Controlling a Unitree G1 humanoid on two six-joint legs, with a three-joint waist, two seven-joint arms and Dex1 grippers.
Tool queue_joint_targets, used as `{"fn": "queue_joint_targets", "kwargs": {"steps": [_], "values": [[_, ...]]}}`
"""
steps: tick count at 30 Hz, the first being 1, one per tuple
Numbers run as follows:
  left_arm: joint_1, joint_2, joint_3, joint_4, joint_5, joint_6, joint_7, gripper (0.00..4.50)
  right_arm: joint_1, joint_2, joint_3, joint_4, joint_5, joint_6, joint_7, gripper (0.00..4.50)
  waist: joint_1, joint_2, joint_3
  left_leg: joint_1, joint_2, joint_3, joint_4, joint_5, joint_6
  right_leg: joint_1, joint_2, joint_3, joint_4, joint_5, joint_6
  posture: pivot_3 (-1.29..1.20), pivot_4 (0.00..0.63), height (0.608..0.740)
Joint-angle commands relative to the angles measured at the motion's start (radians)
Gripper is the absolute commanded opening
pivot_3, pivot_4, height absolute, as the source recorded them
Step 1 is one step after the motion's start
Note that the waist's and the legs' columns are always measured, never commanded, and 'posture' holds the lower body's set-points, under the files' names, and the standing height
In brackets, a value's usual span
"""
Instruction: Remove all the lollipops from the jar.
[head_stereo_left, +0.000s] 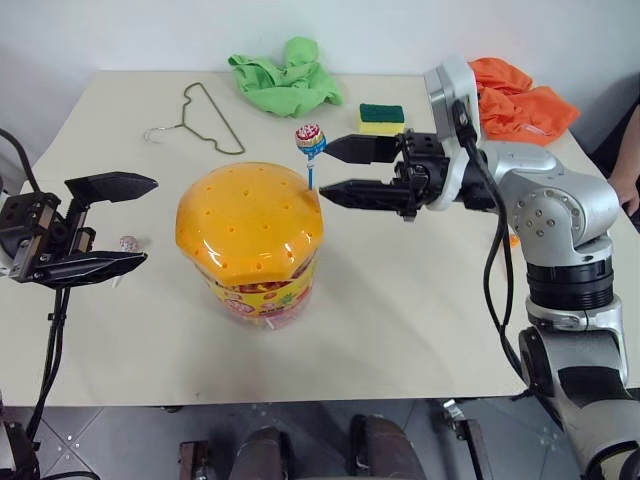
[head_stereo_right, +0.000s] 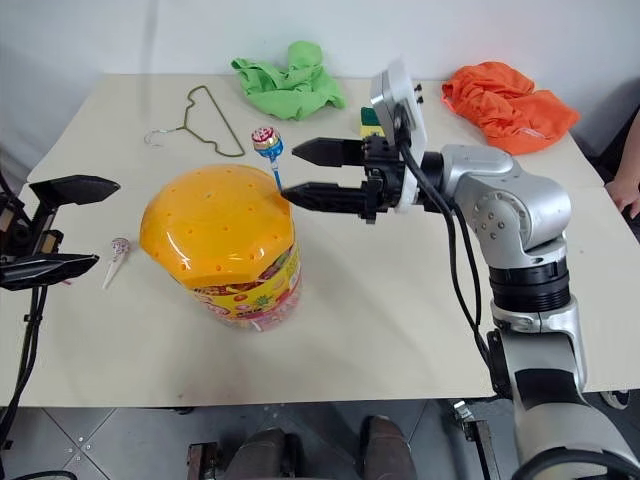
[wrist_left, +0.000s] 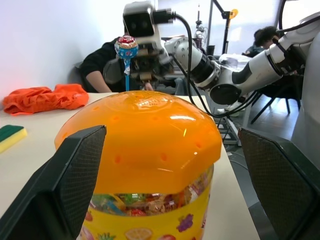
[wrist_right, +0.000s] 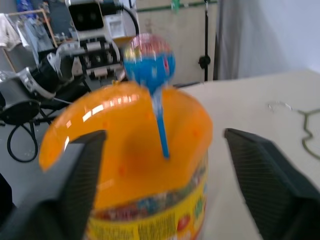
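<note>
The jar (head_stereo_left: 250, 240), a clear tub with a domed orange lid and a yellow printed label, stands at the table's middle. One lollipop (head_stereo_left: 309, 138) stands upright on a blue stick at the lid's far right edge. My right gripper (head_stereo_left: 328, 172) points level at it from the right, open, its fingertips side by side just short of the stick and touching nothing. In the right wrist view that lollipop (wrist_right: 149, 60) sits ahead, between the fingers. A second lollipop (head_stereo_right: 118, 250) lies on the table left of the jar. My left gripper (head_stereo_left: 145, 222) hangs open beside the jar's left side.
A green cloth (head_stereo_left: 285, 75), a yellow-green sponge (head_stereo_left: 381, 117) and an orange cloth (head_stereo_left: 520, 100) lie along the table's far side. A wire hanger (head_stereo_left: 205, 120) lies at the far left. A person's hand (head_stereo_left: 625, 185) rests at the right edge.
</note>
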Motion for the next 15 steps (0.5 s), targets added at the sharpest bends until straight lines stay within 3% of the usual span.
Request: {"fn": "queue_joint_targets", "kwargs": {"steps": [1,8,15], "values": [[0.004,0.001,0.046,-0.034,-0.025,0.006,-0.02,4.5,-0.037,0.018,-0.006,0.003,-0.012,-0.027,0.01,2.33,0.003,0.0,0.0,0.0,0.0,0.0,0.0,0.0,0.0,0.0,0.0,0.0,0.0,0.0,0.0,0.0,0.15,0.74],[-0.002,-0.005,0.049,-0.033,-0.017,0.01,-0.021,4.5,-0.051,0.033,0.013,0.006,-0.037,-0.035,0.025,0.02,0.0,0.0,0.0,0.0,0.0,0.0,0.0,0.0,0.0,0.0,0.0,0.0,0.0,0.0,0.0,0.0,0.15,0.74],[-0.025,-0.014,0.029,-0.021,-0.008,0.008,-0.023,4.5,-0.072,0.032,-0.011,0.008,-0.047,-0.046,0.005,0.02,0.0,0.0,0.0,0.0,0.0,0.0,0.0,0.0,0.0,0.0,0.0,0.0,0.0,0.0,0.0,0.0,0.15,0.74]]}}
